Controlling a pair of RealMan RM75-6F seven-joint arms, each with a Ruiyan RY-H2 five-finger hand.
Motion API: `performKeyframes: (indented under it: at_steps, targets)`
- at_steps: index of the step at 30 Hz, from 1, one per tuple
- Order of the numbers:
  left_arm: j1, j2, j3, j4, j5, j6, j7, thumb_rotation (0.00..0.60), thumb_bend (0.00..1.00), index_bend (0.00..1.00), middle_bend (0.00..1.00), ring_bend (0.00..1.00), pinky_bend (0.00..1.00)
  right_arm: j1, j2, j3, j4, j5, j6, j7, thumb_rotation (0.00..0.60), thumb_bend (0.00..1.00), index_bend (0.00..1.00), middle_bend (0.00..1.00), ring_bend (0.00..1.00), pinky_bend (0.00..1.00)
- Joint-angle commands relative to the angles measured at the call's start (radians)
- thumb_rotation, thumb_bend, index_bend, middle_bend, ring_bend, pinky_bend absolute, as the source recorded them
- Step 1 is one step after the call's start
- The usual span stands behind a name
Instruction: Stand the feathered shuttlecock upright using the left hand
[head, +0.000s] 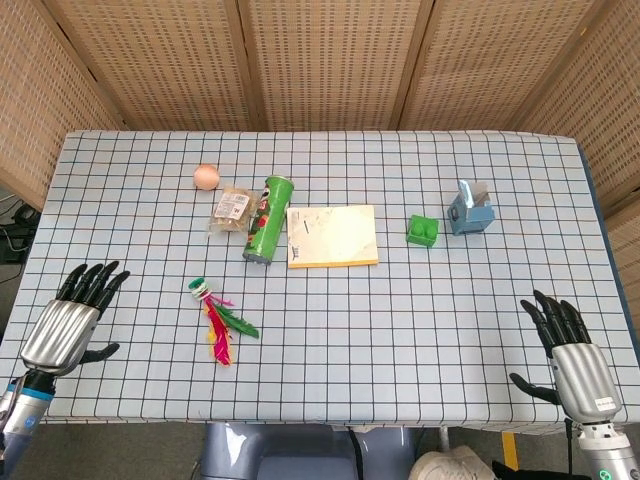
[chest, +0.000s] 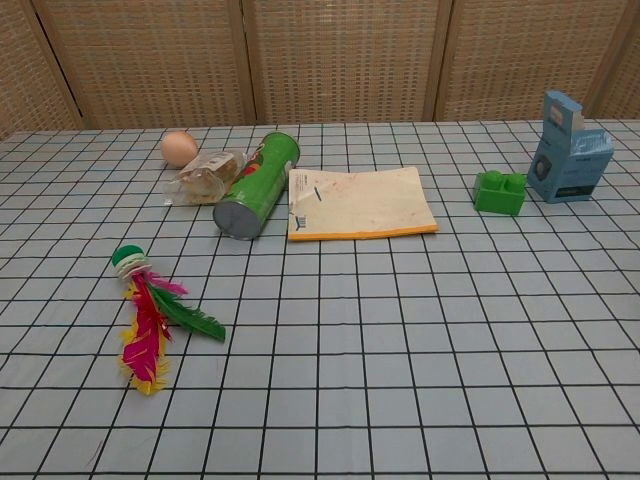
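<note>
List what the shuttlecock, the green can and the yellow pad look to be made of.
Shuttlecock: dyed feathers, pink, yellow and green with frayed edges, on a green base with pale stacked discs, probably rubber or plastic. Green can: printed tube lying on its side with a dull grey metallic end, likely cardboard with a metal bottom. Yellow pad: matte paper, with an orange edge.

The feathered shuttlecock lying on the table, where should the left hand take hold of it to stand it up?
Probably grip the feathered shuttlecock at its round green base, the firm end pointing away from the robot. Bring the left hand, open at the near left table edge, in from above on the left, clear of the soft feathers.
</note>
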Motion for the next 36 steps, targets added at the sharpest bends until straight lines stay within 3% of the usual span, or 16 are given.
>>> performKeyframes:
  at_steps: [1,4,7,16,25,36]
  targets:
    - [-0.074,0.03,-0.025,-0.016,-0.054,-0.105,0.027,0.6,0.08,0.19,0.0,0.0,0.0,-0.001,0.001,0.001,0.0,0.001,0.002,0.002,0.6,0.0,0.0,0.0,0.0,0.0]
    - [-0.107,0.019,-0.035,-0.012,-0.077,-0.145,0.051,0.6,0.12,0.32,0.0,0.0,0.0,-0.001,0.001,0.003,0.001,0.002,0.005,0.004,0.6,0.0,0.0,0.0,0.0,0.0]
    - [-0.147,-0.01,-0.043,-0.001,-0.114,-0.197,0.092,0.6,0.12,0.38,0.0,0.0,0.0,-0.001,0.003,0.004,0.001,0.007,0.003,0.01,0.6,0.0,0.0,0.0,0.0,0.0]
    - [-0.268,-0.163,-0.05,0.058,-0.279,-0.318,0.303,0.6,0.22,0.41,0.0,0.0,0.0,0.0,0.005,0.007,0.006,0.013,0.002,0.024,0.6,0.0,0.0,0.0,0.0,0.0]
    - [-0.345,-0.287,-0.045,0.069,-0.427,-0.314,0.46,0.6,0.27,0.43,0.0,0.0,0.0,0.001,0.008,0.007,0.009,0.013,0.001,0.042,0.6,0.0,0.0,0.0,0.0,0.0]
    - [-0.422,-0.369,-0.024,0.047,-0.564,-0.28,0.592,0.6,0.27,0.45,0.0,0.0,0.0,0.002,0.015,0.007,0.012,0.016,-0.001,0.073,0.6,0.0,0.0,0.0,0.0,0.0]
